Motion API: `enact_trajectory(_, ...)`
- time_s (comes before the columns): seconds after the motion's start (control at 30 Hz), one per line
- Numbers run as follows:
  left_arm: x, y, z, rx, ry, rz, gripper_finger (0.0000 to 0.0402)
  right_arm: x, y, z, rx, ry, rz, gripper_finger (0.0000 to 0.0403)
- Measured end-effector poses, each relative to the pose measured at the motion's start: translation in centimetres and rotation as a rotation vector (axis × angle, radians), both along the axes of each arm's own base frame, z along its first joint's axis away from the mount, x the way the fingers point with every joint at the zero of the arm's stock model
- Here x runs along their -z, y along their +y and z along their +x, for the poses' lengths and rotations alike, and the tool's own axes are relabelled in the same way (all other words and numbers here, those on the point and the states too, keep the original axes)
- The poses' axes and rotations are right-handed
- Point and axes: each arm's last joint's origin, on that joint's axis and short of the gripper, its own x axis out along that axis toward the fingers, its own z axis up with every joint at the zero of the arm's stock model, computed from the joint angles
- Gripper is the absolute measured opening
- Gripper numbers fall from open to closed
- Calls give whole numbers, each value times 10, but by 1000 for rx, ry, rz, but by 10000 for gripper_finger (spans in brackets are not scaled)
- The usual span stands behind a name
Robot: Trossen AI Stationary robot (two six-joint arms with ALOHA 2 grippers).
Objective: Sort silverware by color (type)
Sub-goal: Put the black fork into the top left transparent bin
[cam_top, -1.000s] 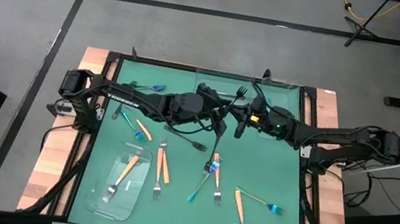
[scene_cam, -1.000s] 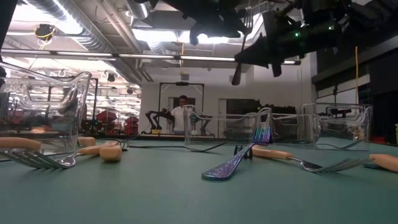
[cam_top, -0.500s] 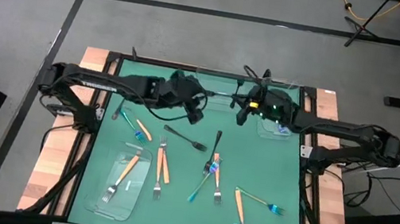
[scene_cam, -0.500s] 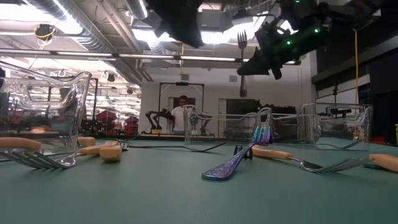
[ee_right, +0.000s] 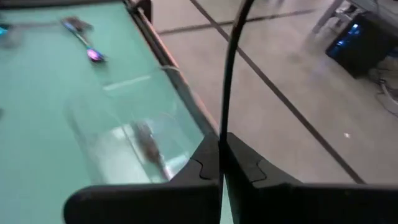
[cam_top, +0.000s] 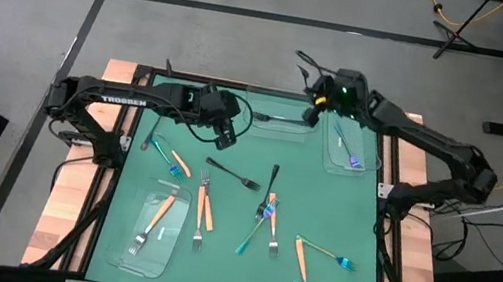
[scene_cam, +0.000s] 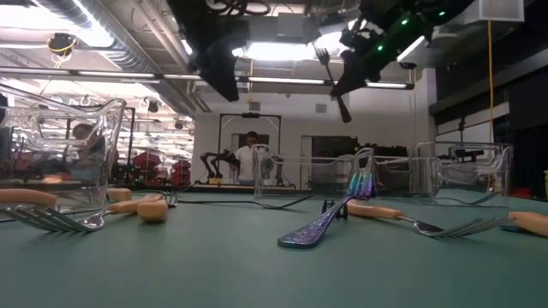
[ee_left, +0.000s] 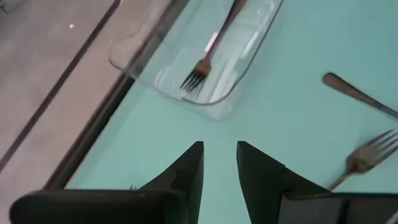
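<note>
right end effector (cam_top: 311,95) clenched on black fork (scene_cam: 330,77), high over the counter's far edge beside far tray (cam_top: 279,125) | left end effector (cam_top: 224,137) released, empty, far left of centre | risk: thin handle pivots in grip, fork drops outside tray
</note>
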Motion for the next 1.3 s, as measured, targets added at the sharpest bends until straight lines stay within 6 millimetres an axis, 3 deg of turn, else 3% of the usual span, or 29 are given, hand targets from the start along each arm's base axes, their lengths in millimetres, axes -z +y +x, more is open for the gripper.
enact_trajectory(0.3, 19, 8, -8, -38, 54, -19, 90, 32, -23, 20, -127, 212, 27, 0)
enact_trajectory(0.7, 19, 8, -6, -28, 28, -28, 90, 95, -37, 43, -263, 378, 113, 0)
enact_trajectory(1.3, 19, 7, -5, -14, 22, -49, 90, 145, -43, 54, -304, 467, 220, 0)
